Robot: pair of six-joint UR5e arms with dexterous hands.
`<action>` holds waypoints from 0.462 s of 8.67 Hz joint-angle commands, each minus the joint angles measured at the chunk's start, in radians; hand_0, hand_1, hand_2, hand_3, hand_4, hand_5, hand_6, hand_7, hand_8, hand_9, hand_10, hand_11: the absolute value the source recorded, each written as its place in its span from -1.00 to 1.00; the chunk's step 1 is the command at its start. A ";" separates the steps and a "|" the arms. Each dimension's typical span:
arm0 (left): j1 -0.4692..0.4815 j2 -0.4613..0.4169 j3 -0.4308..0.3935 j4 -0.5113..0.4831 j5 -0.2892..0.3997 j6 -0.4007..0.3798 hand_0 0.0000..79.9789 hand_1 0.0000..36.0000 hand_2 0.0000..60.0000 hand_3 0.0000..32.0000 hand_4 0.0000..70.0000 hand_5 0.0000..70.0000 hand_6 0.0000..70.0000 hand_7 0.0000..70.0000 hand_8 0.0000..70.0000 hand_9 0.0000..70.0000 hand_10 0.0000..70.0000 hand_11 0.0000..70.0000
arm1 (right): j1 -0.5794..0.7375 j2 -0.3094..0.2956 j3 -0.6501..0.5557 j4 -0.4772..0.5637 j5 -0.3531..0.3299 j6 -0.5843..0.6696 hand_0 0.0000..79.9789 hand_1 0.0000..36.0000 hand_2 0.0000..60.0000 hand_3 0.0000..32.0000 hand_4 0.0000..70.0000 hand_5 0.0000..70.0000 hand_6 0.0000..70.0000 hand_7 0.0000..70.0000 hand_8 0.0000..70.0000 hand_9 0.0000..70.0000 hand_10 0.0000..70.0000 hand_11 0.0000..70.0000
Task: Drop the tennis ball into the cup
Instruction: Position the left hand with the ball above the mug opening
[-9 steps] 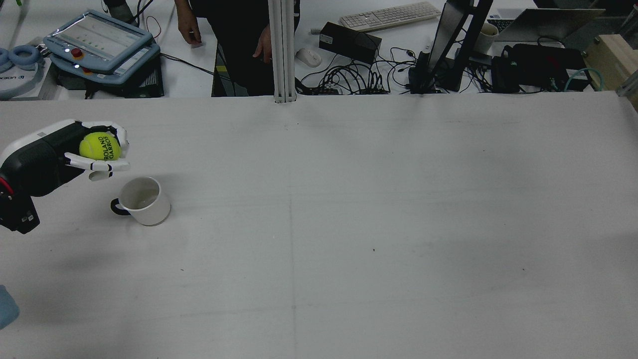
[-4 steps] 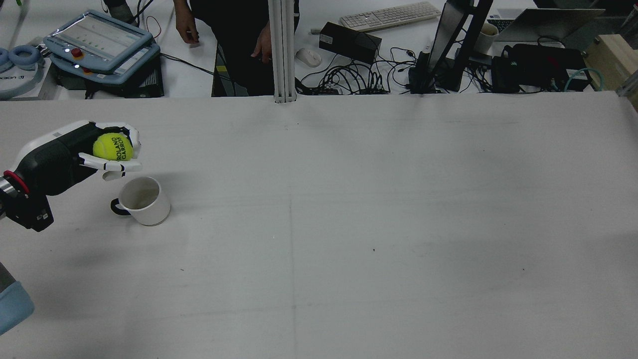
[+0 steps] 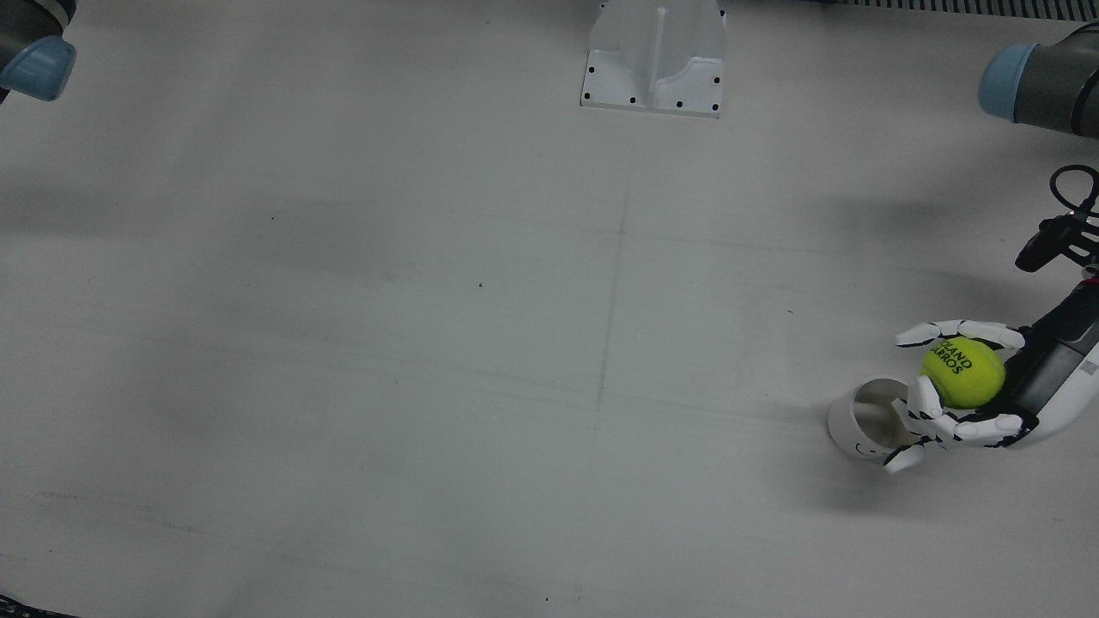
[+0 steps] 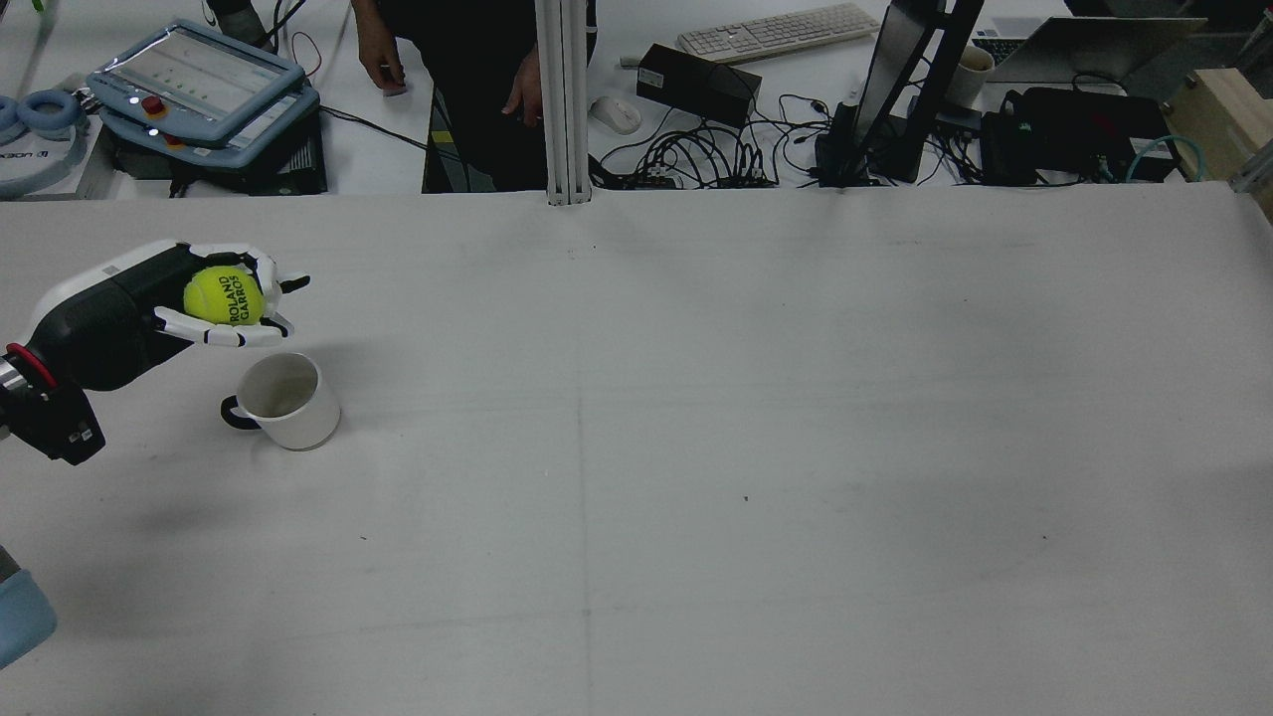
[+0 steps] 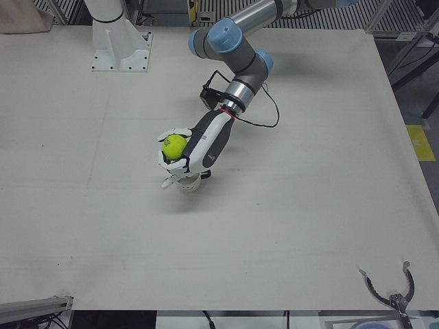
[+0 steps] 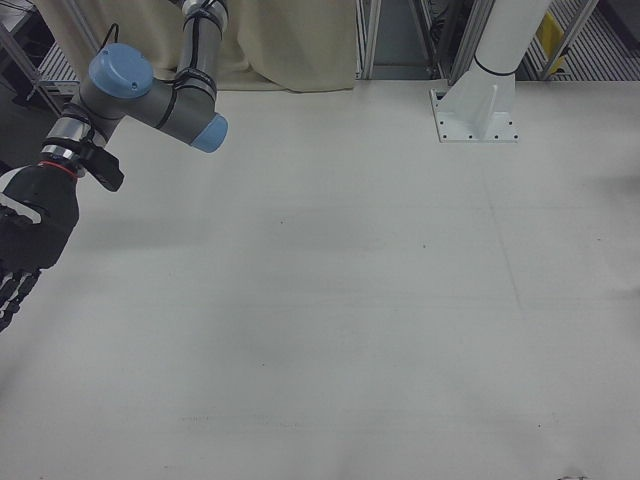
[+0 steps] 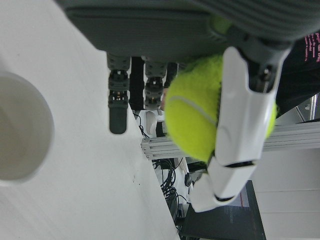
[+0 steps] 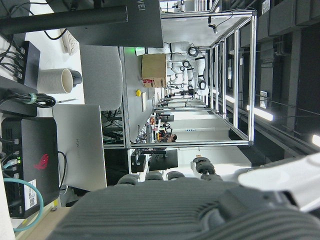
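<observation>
While the tennis ball (image 4: 223, 296) is kept cupped at the rear view's left edge, the left hand (image 4: 149, 308) fingers (image 4: 281, 285) are seen loosened since a moment ago — release is judged premature, the cup (image 4: 288, 400) lying just below. The right hand (image 6: 25, 240) — apparently empty.

The ball (image 4: 224, 296) is yellow-green with black lettering. The cup (image 4: 288, 401) is white with a black handle. The left hand (image 4: 189, 298) is black with white fingers; the surface (image 4: 696, 447) is pale grey.
</observation>
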 commanded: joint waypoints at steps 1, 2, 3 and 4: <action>0.000 0.007 -0.001 -0.009 0.002 -0.001 0.59 1.00 1.00 -1.00 -0.71 0.04 0.47 -0.65 -0.55 -0.68 -0.79 -0.57 | 0.000 0.000 0.000 0.000 0.000 0.000 -1.00 -1.00 -1.00 -1.00 -1.00 -1.00 -1.00 -1.00 -1.00 -1.00 -1.00 -1.00; 0.000 0.007 -0.001 -0.009 0.000 -0.001 0.60 1.00 1.00 -1.00 -0.72 -0.47 0.01 -0.61 -0.68 -0.73 -0.81 -0.60 | 0.000 0.000 0.000 0.000 0.000 0.000 -1.00 -1.00 -1.00 -1.00 -1.00 -1.00 -1.00 -1.00 -1.00 -1.00 -1.00 -1.00; 0.000 0.007 -0.001 -0.009 0.002 -0.001 0.61 1.00 1.00 -1.00 -0.79 -0.21 -0.77 -0.49 -0.87 -0.76 -0.82 -0.61 | 0.000 0.000 0.000 0.000 0.000 0.000 -1.00 -1.00 -1.00 -1.00 -1.00 -1.00 -1.00 -1.00 -1.00 -1.00 -1.00 -1.00; 0.000 0.007 -0.001 -0.009 0.002 -0.002 0.60 1.00 1.00 -1.00 -0.73 -0.61 -0.20 -0.60 -0.77 -0.79 -0.83 -0.63 | 0.000 0.000 0.000 0.000 0.000 0.000 -1.00 -1.00 -1.00 -1.00 -1.00 -1.00 -1.00 -1.00 -1.00 -1.00 -1.00 -1.00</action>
